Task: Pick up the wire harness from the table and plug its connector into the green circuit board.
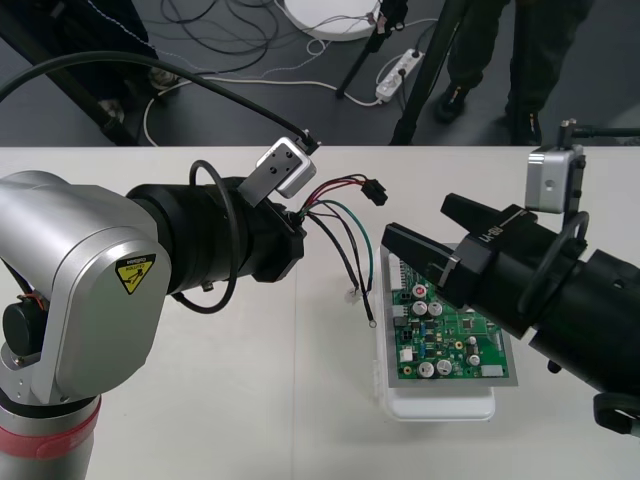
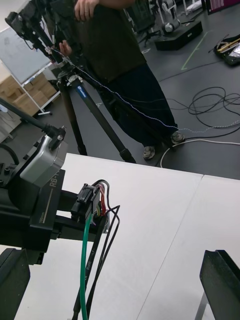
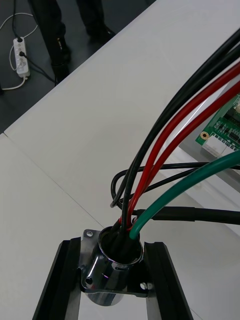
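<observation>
Front view, lower left corner: the silver link (image 1: 70, 290) of the left arm, nearest the camera, with its black wrist reaching toward the frame's centre. Lower right of centre: the green circuit board (image 1: 450, 340) sits on its white base (image 1: 440, 405), which rests on the light table (image 1: 200, 400). From the right edge the right gripper (image 1: 418, 220) extends over the board's upper end; its two black fingers (image 1: 410, 252) are spread wide, nothing between them. At the frame's centre the left gripper (image 3: 111, 243) is closed narrowly on the wire harness (image 3: 125, 217): in the left wrist view both fingers (image 3: 57, 285) press against the round metal socket (image 3: 107, 282), one on each side, its flange showing between them. Red, black and green wires (image 3: 210, 85) rise from the socket. In the front view they fan out to the right of the left gripper. One bundle ends in the small black plug (image 1: 375, 190), upper centre of the frame, held in the air, apart from the board and left of the right gripper's fingers. Other wires droop toward the table and end just beside the base's left edge; whether they touch the table cannot be told. Beyond the table's far edge, along the frame's top, dark floor (image 1: 200, 100) with cables and a white power strip (image 1: 398, 68).
</observation>
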Available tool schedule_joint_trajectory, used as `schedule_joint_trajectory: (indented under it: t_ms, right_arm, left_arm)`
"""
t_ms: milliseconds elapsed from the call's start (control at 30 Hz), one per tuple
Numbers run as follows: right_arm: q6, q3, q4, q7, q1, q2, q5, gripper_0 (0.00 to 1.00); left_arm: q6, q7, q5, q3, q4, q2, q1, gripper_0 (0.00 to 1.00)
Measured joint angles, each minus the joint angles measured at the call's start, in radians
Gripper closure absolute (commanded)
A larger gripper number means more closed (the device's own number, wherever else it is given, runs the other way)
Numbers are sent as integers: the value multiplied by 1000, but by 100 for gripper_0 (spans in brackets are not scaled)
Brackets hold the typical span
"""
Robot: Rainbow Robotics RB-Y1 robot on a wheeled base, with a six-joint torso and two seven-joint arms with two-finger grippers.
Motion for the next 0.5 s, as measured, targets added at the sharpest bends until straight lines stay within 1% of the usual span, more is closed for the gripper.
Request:
schedule_joint_trajectory:
  t_ms: [200, 500]
  right_arm:
    - [71, 70, 0, 0, -92, 24, 0, 0]
    - [86, 110, 0, 0, -167, 59, 0, 0]
  left_arm:
    - [0, 0, 0, 0, 0, 0, -3, 100]
    - [0, 0, 0, 0, 0, 0, -3, 100]
